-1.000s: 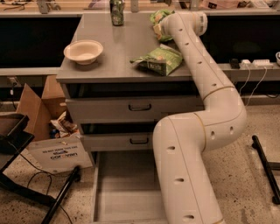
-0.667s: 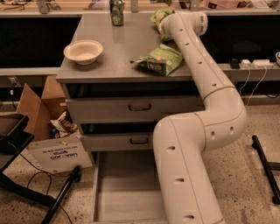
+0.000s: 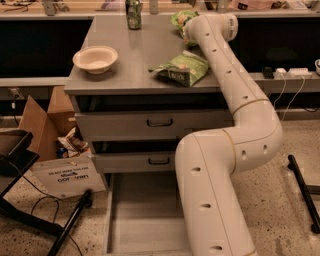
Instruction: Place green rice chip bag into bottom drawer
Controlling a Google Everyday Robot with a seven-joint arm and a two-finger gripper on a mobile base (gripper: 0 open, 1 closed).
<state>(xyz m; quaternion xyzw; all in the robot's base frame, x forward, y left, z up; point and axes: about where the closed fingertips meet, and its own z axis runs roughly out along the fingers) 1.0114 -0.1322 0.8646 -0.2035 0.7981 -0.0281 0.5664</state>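
The green rice chip bag point(image 3: 178, 19) sits at the back right of the grey cabinet top, partly hidden by my arm. My white arm reaches over the top, and my gripper point(image 3: 188, 30) is at its far end, right against the bag and mostly hidden behind the wrist. The bottom drawer point(image 3: 142, 222) is pulled open near the floor, showing a long flat grey tray; my arm's lower link covers its right side.
A paler olive-green bag point(image 3: 182, 69) lies near the cabinet top's front right. A white bowl point(image 3: 95, 59) sits at the front left and a dark can point(image 3: 133, 10) at the back. Two shut drawer fronts point(image 3: 159, 122) are above the open drawer. A cardboard box point(image 3: 42, 120) and black stand legs point(image 3: 70, 225) are on the left.
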